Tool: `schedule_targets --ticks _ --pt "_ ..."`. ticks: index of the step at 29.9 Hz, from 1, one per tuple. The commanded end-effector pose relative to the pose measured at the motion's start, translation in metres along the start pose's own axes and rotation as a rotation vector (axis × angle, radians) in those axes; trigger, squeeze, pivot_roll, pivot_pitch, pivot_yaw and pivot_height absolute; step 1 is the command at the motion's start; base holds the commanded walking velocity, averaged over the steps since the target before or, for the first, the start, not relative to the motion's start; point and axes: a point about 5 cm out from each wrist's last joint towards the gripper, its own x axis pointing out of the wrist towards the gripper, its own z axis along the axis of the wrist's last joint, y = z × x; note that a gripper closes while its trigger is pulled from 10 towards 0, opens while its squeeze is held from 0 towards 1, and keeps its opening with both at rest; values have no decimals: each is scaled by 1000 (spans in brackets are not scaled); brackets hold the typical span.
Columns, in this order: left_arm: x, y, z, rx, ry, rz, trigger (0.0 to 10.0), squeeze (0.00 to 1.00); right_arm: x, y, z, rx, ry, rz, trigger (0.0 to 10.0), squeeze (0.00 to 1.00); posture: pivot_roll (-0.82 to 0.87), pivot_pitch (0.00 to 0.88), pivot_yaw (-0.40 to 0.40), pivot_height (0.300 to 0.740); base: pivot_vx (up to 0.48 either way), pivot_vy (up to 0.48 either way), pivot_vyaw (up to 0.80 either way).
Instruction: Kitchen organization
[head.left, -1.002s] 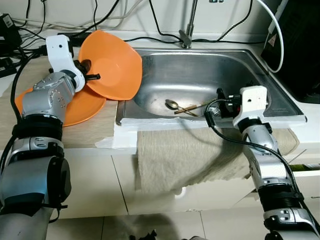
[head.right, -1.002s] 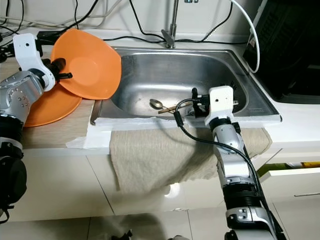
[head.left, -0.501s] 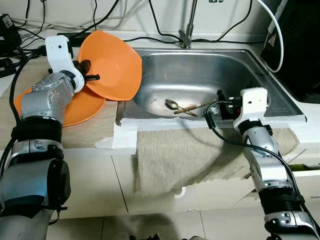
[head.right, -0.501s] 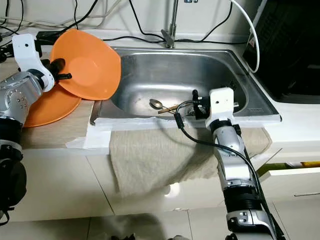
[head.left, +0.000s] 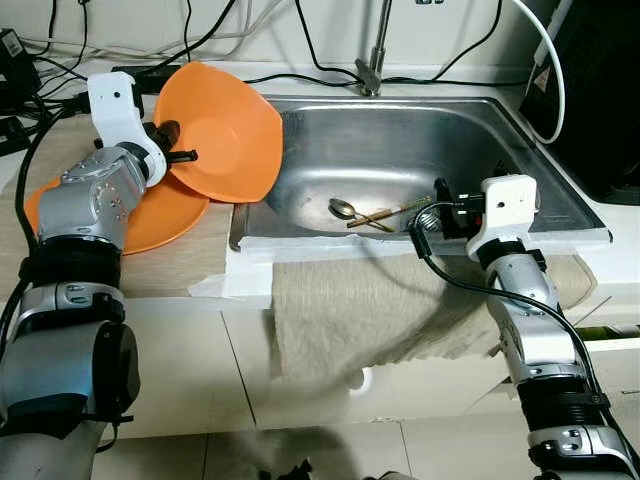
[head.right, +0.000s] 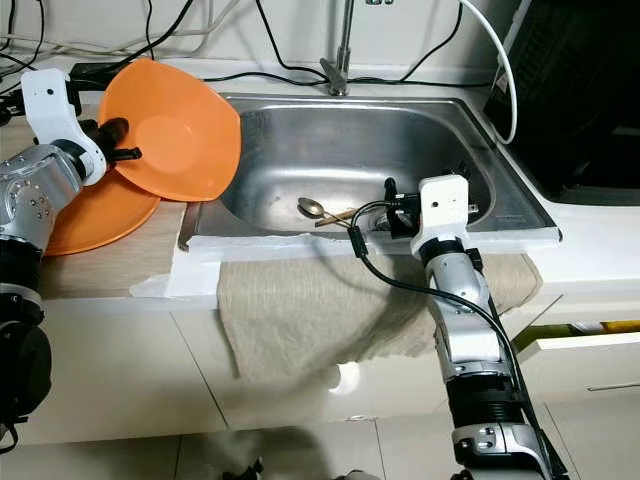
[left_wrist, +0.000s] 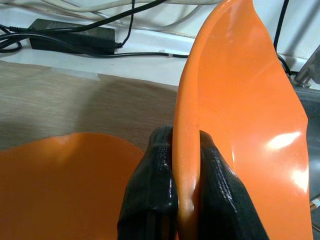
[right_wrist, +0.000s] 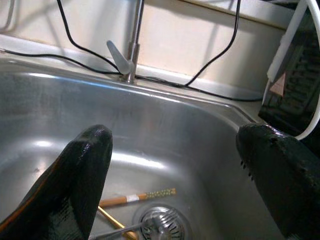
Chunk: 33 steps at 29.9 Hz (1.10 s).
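Bowl (head.left: 222, 135) pinched in left tool (left_wrist: 186, 165); right tool (right_wrist: 172, 180) spread, probably above sink (head.left: 400, 150).

Legible text, labels, numbers: none.
A small triangular sticker (head.left: 545, 82) sits on the dark appliance (head.left: 600, 90) at the right of the counter; its mark is too small to read. The chopstick (right_wrist: 137, 196) in the sink carries a pale patterned band, no characters discernible.
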Motion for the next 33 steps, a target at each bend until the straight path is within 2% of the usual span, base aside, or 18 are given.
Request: schedule_targets --ticks 1,9,33 --pt "-1 9 -14 19 73 34 0 0 1 1 7 -4 -18 -2 10000 0 -30 0 -12 740 0 0 0" --pt "0 9 -13 18 74 35 0 0 3 1 7 -4 -15 -3 10000 0 -37 0 -39 740 0 0 0" --pt "5 10 -12 16 77 41 0 0 14 5 6 -4 1 -3 10000 0 -60 0 -7 740 0 0 0"
